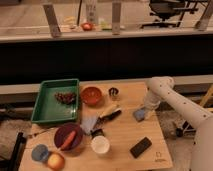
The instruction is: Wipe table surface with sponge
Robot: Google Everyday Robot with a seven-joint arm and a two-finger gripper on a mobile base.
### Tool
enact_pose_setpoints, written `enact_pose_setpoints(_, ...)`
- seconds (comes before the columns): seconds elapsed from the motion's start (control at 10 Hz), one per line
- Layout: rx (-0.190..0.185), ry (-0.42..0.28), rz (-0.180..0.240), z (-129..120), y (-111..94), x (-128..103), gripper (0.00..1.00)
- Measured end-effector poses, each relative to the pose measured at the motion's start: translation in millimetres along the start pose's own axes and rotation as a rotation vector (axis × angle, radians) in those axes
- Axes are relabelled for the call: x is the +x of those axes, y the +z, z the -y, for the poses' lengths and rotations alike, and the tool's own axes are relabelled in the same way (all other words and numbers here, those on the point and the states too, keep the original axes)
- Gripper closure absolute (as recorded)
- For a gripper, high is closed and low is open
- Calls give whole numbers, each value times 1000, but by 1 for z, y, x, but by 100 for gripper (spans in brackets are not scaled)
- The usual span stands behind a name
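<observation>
**Entry: wiping station, one arm, single view**

- Surface (125,132): light tan wood, rectangular, longer side running across the view. It carried every item below except the hand.
- Hand (144,109): at the end of the white arm (167,95), which reached in from the right side. It stood low over the right-hand part of the surface, pointing down. The fingers were drawn in narrow, and by the look of it pinched on the sponge.
- Sponge (139,115): a small pale blue-grey block directly under the hand and touching it, with its underside apparently on the wood. It was squarish, so no long axis could be told.
- Key relation: the sponge lay beneath the hand, not off to any side. Judged from this, the coming move called for a sideways stroke and not a reach. The barest wood lay toward the near edge and to the left.
- Obstacles to that stroke: a black block (140,147) near the front, a white cup (100,144) left of it, and a brush (109,112) just left of the sponge.
- Other stock:
  - a grey-blue cloth (89,123)
  - a red bowl (91,95)
  - a small dark cup (114,92)
  - a purple bowl (60,134) holding a carrot (69,140)
  - a green tray (36,107) at far left, well apart from the hand
</observation>
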Motion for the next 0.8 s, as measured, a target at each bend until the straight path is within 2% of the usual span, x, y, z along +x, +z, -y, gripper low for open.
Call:
enact_pose_setpoints(0.2,-4,-49,34,-3,2,-22,100)
enact_pose_setpoints(0.5,-29,-110,79,-38,4,-44,100)
enact_pose_setpoints(0.7,-42,-92,84,-53,5,-38,100)
enact_pose_setpoints(0.8,-47,-68,80,-56,6,-28,100)
